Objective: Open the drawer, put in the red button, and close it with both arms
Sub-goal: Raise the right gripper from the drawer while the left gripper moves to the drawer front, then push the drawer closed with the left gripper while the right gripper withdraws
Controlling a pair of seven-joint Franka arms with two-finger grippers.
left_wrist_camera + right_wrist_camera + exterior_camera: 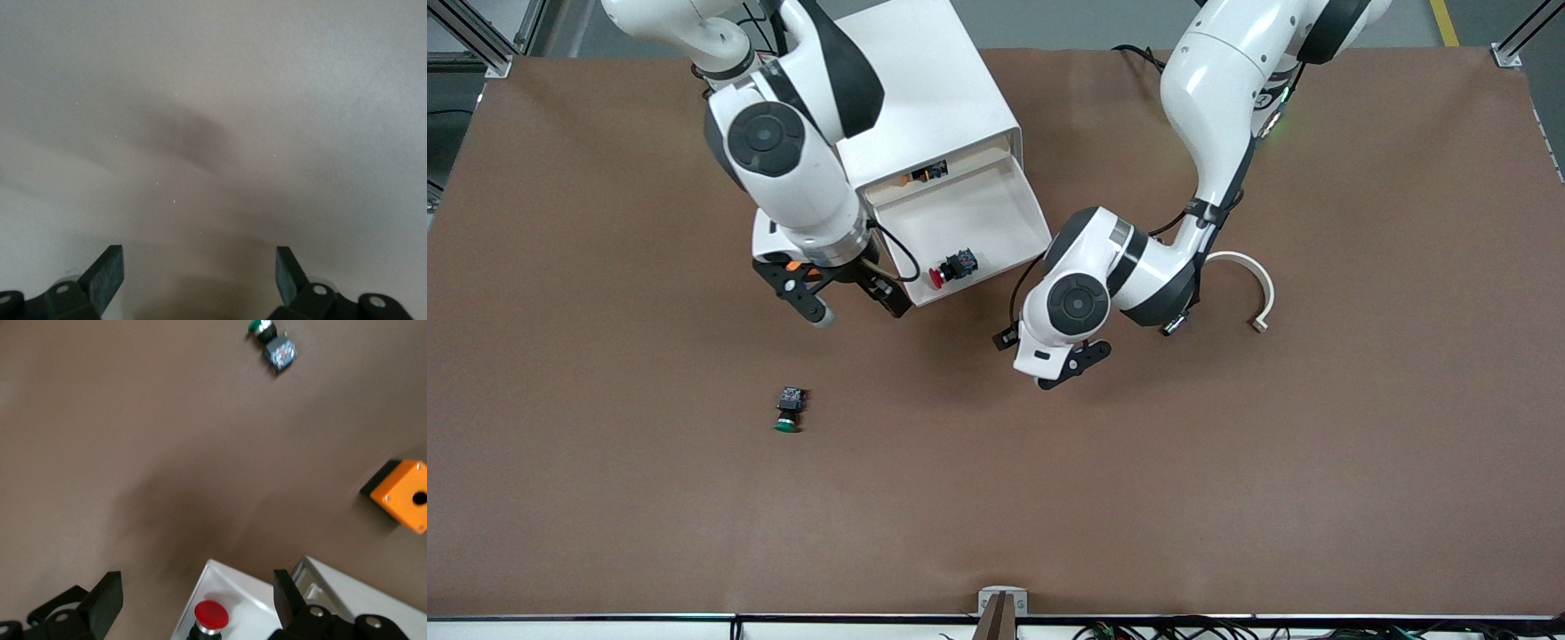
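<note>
The brown tabletop (1227,498) carries a white cabinet (934,98) near the edge where the arm bases stand, toward the right arm's end. Its drawer (969,218) is pulled out toward the front camera. The right arm (783,151) reaches over the cabinet's corner, and the right gripper (845,307) hangs with fingers spread, holding nothing, over the drawer's front corner and the tabletop beside it. The left arm (1209,116) bends down toward the middle of the tabletop; the left gripper (1072,364) sits low over bare tabletop just in front of the drawer, fingers spread and holding nothing. A white curved strip (1249,284) lies near the left arm. An orange box (400,490) with a hole shows best in the right wrist view, on the tabletop. The red button (951,268) lies on its side inside the drawer, by the front wall. The green button (790,411) lies on the tabletop, nearer the front camera than the right gripper.
</note>
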